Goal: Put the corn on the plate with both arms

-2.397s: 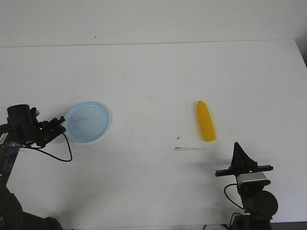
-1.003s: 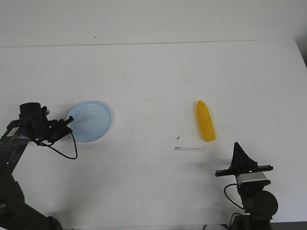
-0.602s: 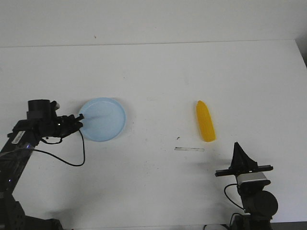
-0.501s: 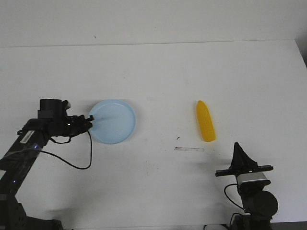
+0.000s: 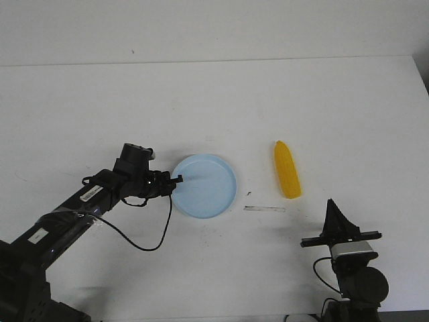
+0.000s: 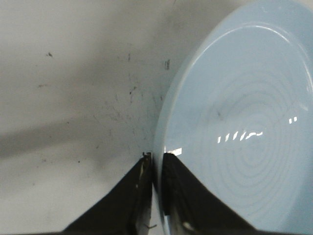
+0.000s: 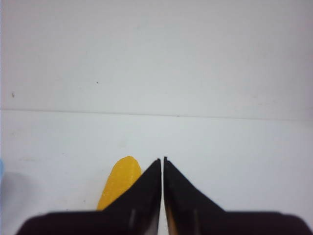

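White table [image 5: 201,100]; pale wall [image 5: 201,27]

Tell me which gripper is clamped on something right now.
The left gripper: its fingers pinch the plate at the rim. The right gripper is shut on nothing, short of the corn.

Plate [image 5: 204,194] pale blue, faint concentric rings. Corn [image 5: 287,170] bright yellow, right of plate. Arms black. Table [image 5: 214,100] white, small dark specks near plate.

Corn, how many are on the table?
1. The corn lies on the table's right side, apart from the plate and just ahead of the right arm. Nothing hides another.
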